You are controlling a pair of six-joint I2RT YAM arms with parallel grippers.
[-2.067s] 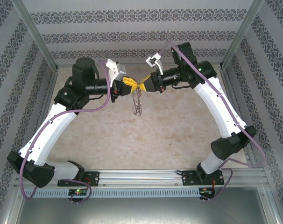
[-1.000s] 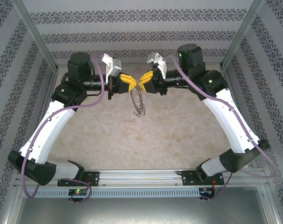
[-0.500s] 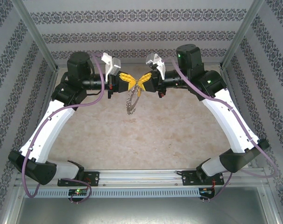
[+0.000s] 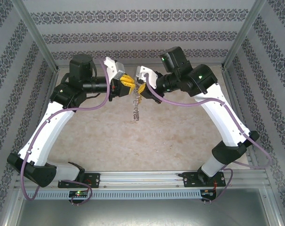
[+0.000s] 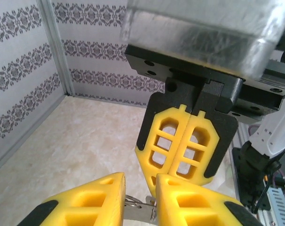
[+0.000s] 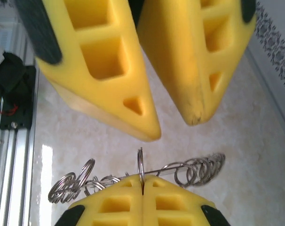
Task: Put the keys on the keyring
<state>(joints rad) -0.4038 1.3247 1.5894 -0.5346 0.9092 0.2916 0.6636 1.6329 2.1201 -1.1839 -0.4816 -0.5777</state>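
- While the keyring (image 4: pixel 136 108) hung edge-on above the table (image 4: pixel 152 141), one thin loop at its top was pinched between the clenched pads of the right gripper (image 6: pixel 142 181), which sat just right of it.
- The left gripper (image 4: pixel 128 84) faced in from just left of the keyring's top. It was released, its fingers (image 5: pixel 86 197) a little apart with a clear gap at the tips.
- Those tips stood close beside the pinched loop. Whether either one grazed the keyring could not be told.
- Below the pinch, the rest of the keyring dangled as a thin string of small wire loops, with nothing beside it. Its lower end hung well clear of the table.
- Nearward of the keyring, bare table ran unbroken to the rail (image 4: pixel 147 176) at the near edge.
- Both forearms bowed outward, left and right of the keyring, leaving the middle free.
- The back wall (image 4: pixel 133 37) rose beyond the keyring.
- The side walls (image 4: pixel 15 84) and their metal posts (image 4: pixel 36 35) stood well apart from the keyring.
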